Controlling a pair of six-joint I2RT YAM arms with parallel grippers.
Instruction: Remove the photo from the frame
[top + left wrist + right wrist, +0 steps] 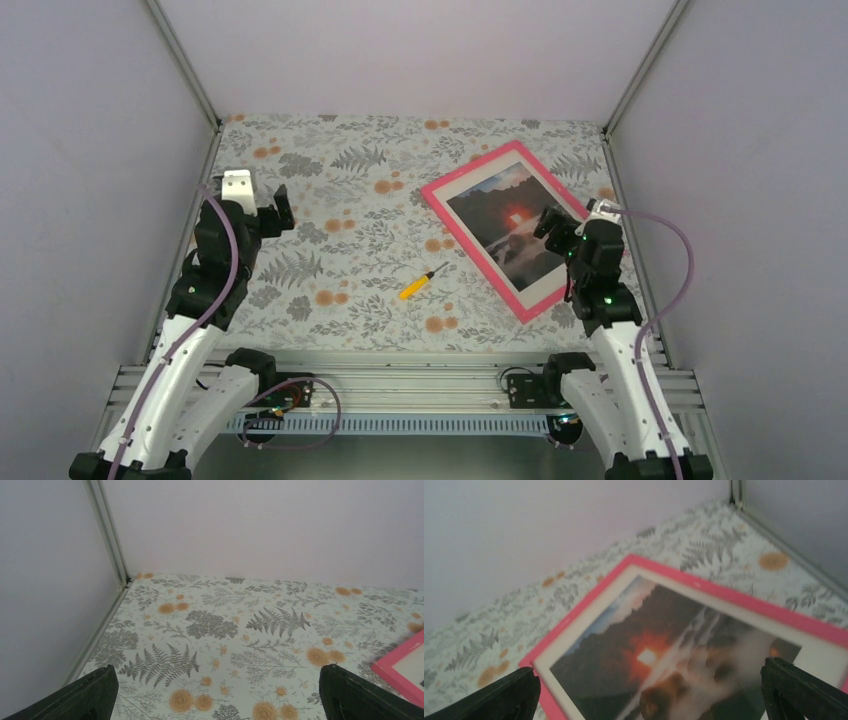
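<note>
While the dark seascape photo (500, 228) is seen inside the thin pink rectangular frame (470, 166), the left gripper (217, 692) and right gripper (651, 690) are held spread wide.

the counter (330, 200) is covered in a matt printed sheet with a fern and flower pattern, lying smooth and flat. the frame (470, 248), upper right, has a smooth bright pink border with a slight sheen, probably plastic, though the close view is blurred. the photo (505, 228) inside looks like smooth paper. the screwdriver (415, 286) at centre has a glossy yellow plastic handle. the walls (400, 50) are matt, the corner posts (183, 60) pale metal.
</note>
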